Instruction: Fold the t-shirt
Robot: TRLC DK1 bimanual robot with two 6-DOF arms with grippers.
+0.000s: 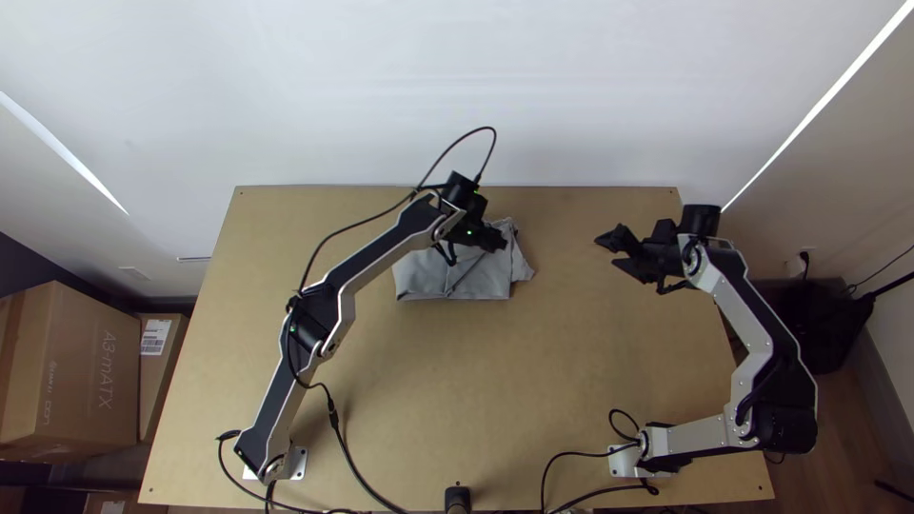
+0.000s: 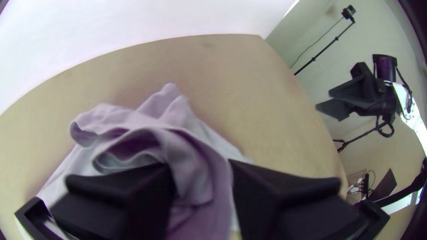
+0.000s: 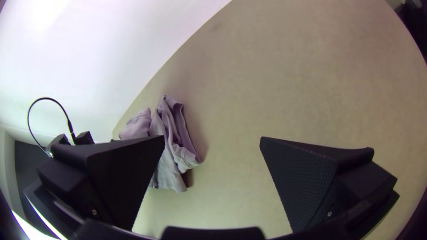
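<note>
T-shirt: grey, on the bench [image 1: 457,381] near its far edge, between the arms' reaches. A compact bundle in the top view [image 1: 476,281], straight along the side nearer the bases; number of layers — cannot tell.
Loose end: toward the right arm, rumpled, with a flap [image 1: 520,266] sticking out. Raised, curled folds [image 2: 191,146] in the left wrist view.
Left gripper [image 2: 202,178]: over the shirt, jaws spread, cloth standing up between them without being clamped, as I read it. Likely opened to let the ridge drop, not to catch it.
Right gripper [image 3: 212,142]: well apart from the shirt, jaws wide, nothing between. The distance probably leaves the left arm room to work.
Stage: folding well along, I judge; the ruffled end needs tucking or smoothing.
Risk: backing away could snag a fold — and drag the bundle out of shape.
Next: the left gripper lets the cloth drop, then backs away.
</note>
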